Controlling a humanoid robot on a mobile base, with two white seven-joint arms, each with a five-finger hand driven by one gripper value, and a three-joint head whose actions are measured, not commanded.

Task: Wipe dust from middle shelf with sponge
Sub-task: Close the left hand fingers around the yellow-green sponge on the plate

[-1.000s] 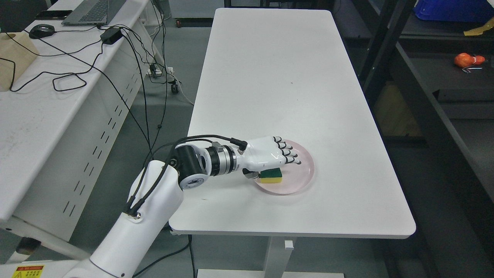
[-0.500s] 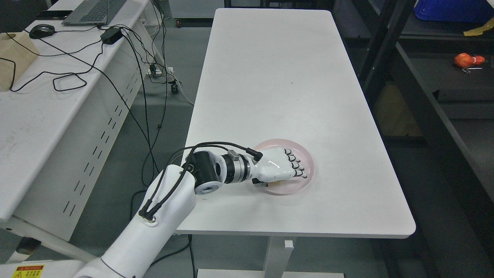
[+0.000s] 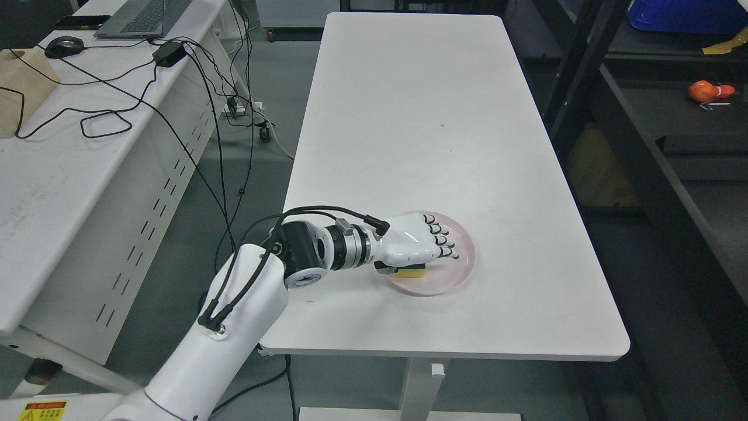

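At the far left a second counter carries a laptop, a mouse, a power brick and loose black cables that trail over its edge toward the floor. The robot's left arm comes in from the lower left, its white forearm rising to a black and silver wrist joint at the near left edge of the white counter. The left hand lies palm down over the pink plate, which sits on the counter's near half. The fingers reach forward across the plate, close together and bent gently downward at the tips, while the thumb tucks in below the palm. The yellow and green sponge lies on the plate directly under the hand, with only its near edge showing beneath the palm; the fingers cover it from above and the thumb is against its near left end, but the hand is open and not closed around it. To the right, well apart from the counter, stands a dark shelf unit, and an orange object rests on one of its levels.
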